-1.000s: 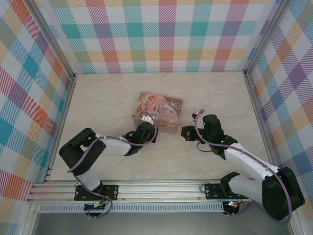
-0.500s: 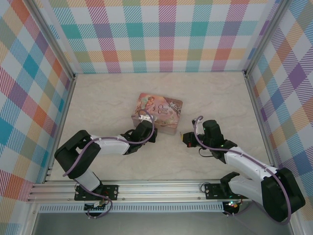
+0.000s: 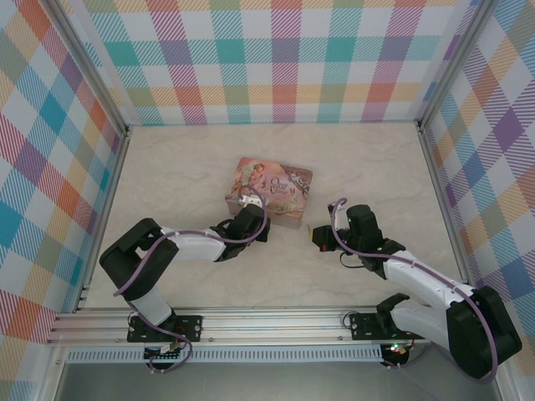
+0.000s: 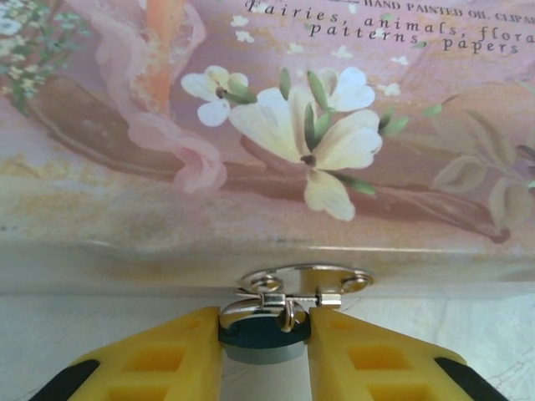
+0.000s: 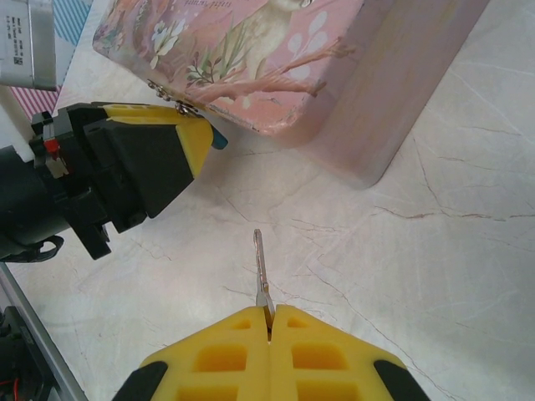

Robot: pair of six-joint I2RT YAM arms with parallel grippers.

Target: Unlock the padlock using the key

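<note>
Overhead, count: two arms, one pink illustrated tin box (image 3: 269,190) and one pale marbled counter (image 3: 184,167), with pastel plaid walls (image 3: 276,58) on three sides.
Overhead, left pincer (image 3: 251,215): pressed up to the tin's near long side. What it holds is too small to make out from above.
Overhead, right pincer (image 3: 316,235): low over the counter, just off the tin's near right corner, aimed toward it but apart from it.
Left wrist, padlock (image 4: 261,341): one, blue-bodied, clenched between the two yellow fingers (image 4: 167,355) of the left pincer (image 4: 265,327). Its silvery shackle (image 4: 280,311) sits at the tin's metal hasp ring (image 4: 305,278).
Left wrist, backdrop: the tin's flowered lid lies just beyond the padlock and fills the upper part of the view.
Right wrist, key (image 5: 260,263): one, thin and silvery, pinched at its head by the right pincer (image 5: 269,313), which is clamped shut on it. The blade points ahead toward the tin.
Right wrist, ahead: the left pincer (image 5: 196,138) is at the front of the tin (image 5: 276,50), with a sliver of blue padlock (image 5: 218,140) at its yellow fingertip. The key tip and the padlock are well apart, with veined counter (image 5: 418,267) between them.
</note>
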